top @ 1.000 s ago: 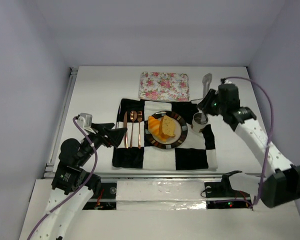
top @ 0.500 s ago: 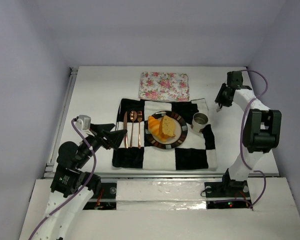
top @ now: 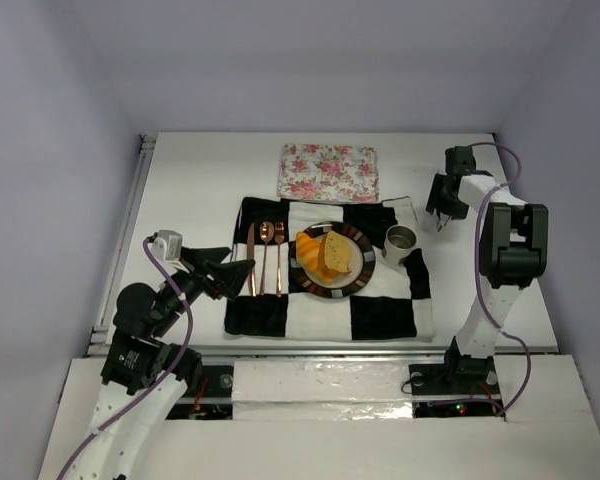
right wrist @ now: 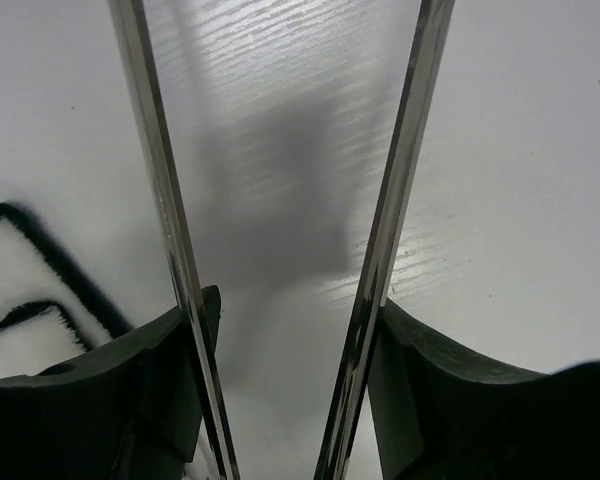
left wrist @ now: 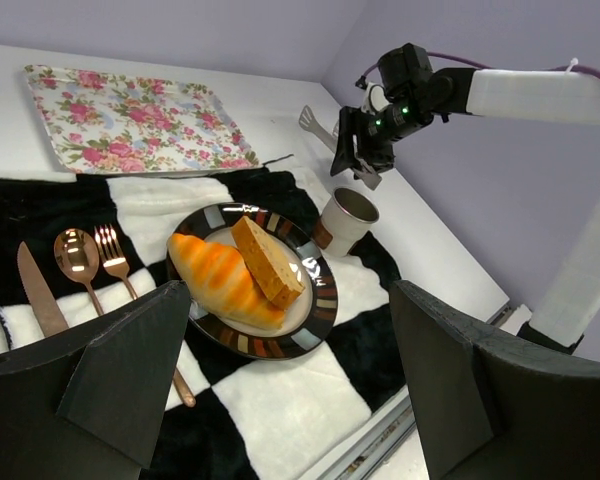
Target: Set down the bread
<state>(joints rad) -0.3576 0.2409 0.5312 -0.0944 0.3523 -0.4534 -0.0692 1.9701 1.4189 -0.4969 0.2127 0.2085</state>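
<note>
From above, the croissant (top: 313, 256) and bread slice (top: 338, 254) lay on the plate (top: 365, 262), so placing looked done. Left wrist: the left tool (left wrist: 290, 295) gaped empty before them. Right wrist: the right tool (right wrist: 285, 310) clasped splayed tongs (right wrist: 170, 200) above the bench (right wrist: 500, 150); laying them down seemed next.

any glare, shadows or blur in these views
Right wrist: the tongs glint along their metal arms, with a soft dark shadow on the table between them. Left wrist: the left end effector's fingers fill the foreground, dark. Top external: even, soft light.
</note>
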